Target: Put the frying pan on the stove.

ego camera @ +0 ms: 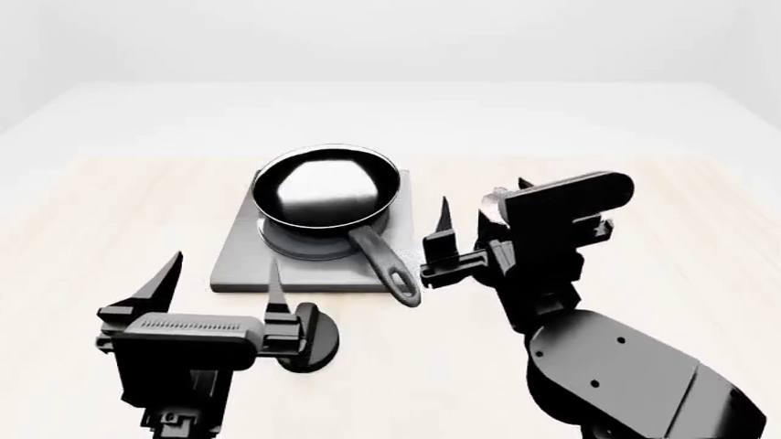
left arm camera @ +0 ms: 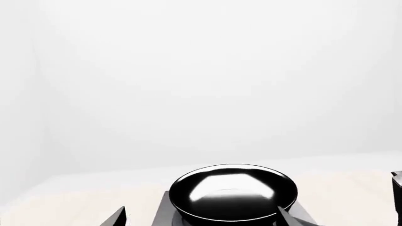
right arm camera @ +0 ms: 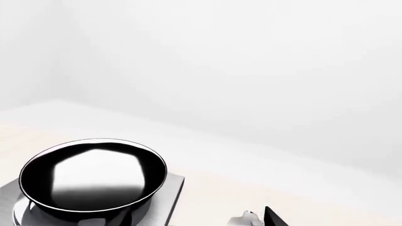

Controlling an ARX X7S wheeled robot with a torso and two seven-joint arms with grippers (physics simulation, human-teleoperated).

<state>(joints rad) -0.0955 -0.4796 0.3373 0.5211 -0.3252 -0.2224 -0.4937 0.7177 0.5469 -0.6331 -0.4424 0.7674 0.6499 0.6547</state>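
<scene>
Already the frying pan [ego camera: 325,190] sits on the stove [ego camera: 244,261], a flat grey square plate in the middle of the pale tabletop [ego camera: 98,219]. In the head view the pan's round bowl covers the dark rings at the plate's centre, and its long handle [ego camera: 384,261] runs toward five o'clock, its end reaching just past the plate's near edge.

The right pincer [ego camera: 436,247] hovers just beside the handle, at about three o'clock from its tip. Its two fingers are spread apart and grip nothing. The left pincer [ego camera: 214,285] hangs at about seven o'clock from the stove, near the robot's body. Its fingers are also spread wide and empty. A small black round knob [ego camera: 311,340] lies on the tabletop just to the right of it, near the plate's front edge.

The task looks finished, so the risk now lies in pulling away. The right pincer is so near the handle that a sideways sweep could catch it and spin or drag the pan off the rings. The left pincer, if it moves right or forward, could bump the knob or the plate's front edge and shift the plate under the pan.
</scene>
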